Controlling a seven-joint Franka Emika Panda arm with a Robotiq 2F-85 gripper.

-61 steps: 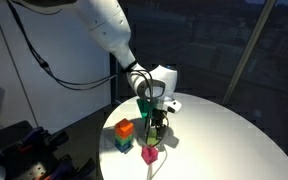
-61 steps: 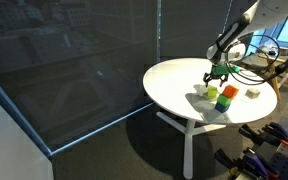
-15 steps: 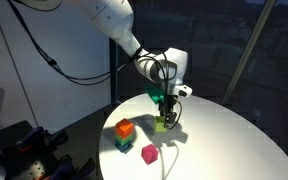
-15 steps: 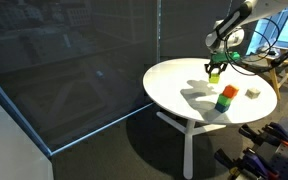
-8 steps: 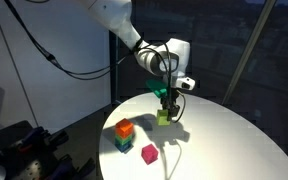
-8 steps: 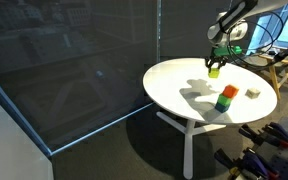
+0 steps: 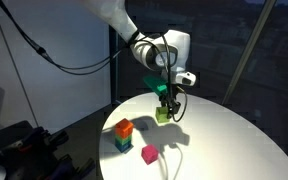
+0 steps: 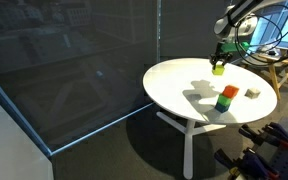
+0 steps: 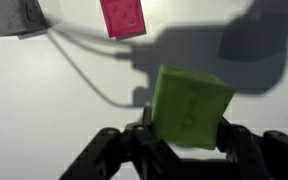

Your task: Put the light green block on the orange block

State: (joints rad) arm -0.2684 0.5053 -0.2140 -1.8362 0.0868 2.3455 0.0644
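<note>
Small pale yellow-green cube (image 7: pixel 163 115) hangs clear of the round white table (image 7: pixel 229 135), pinched between the jaws of the black gripper (image 7: pixel 165 108), well apart from the bright orange cube (image 7: pixel 125 127), which sits atop a teal-green cube (image 7: pixel 121 144). White arm (image 7: pixel 124 25) comes in from upper left, wrist pointing straight down.

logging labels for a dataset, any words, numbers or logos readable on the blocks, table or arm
None can be read.
The light green block held in the claw, the orange block, the magenta block and the white table show no legible text; any marks on the block faces are too blurred to tell.
</note>
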